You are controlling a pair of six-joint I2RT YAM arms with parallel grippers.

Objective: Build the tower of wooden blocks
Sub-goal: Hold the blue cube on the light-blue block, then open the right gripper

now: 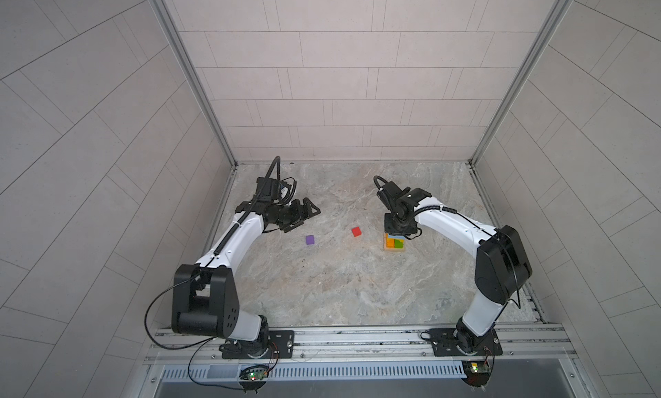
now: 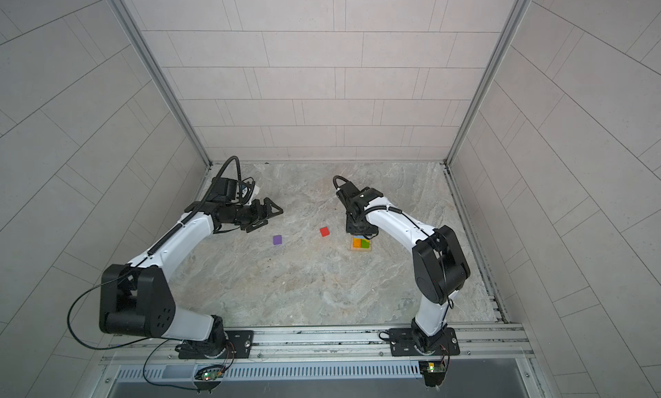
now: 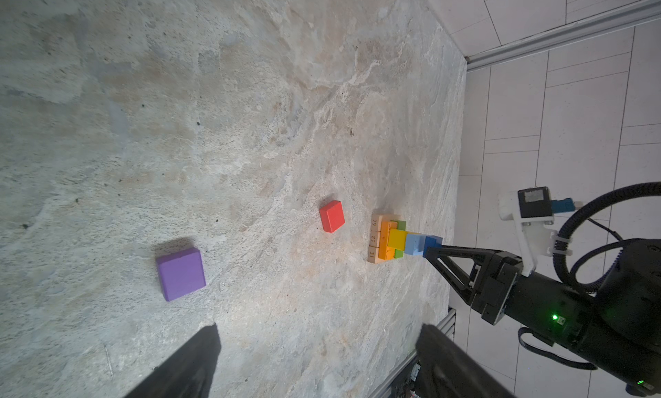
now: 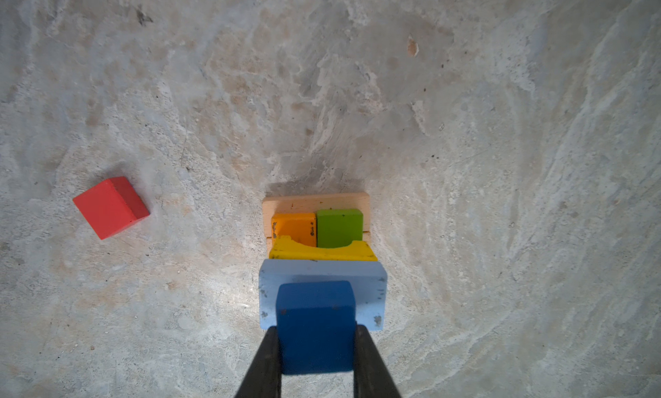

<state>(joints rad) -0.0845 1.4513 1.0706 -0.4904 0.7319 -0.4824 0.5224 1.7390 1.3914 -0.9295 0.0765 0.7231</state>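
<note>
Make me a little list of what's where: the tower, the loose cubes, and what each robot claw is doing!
tower: tan base, orange brick beside green brick, yellow brick, light-blue brick
blue cube: over the light-blue brick, contact unclear
right gripper: shut on blue cube
left gripper: open, empty
purple cube, red cube: loose on the table, apart
</note>
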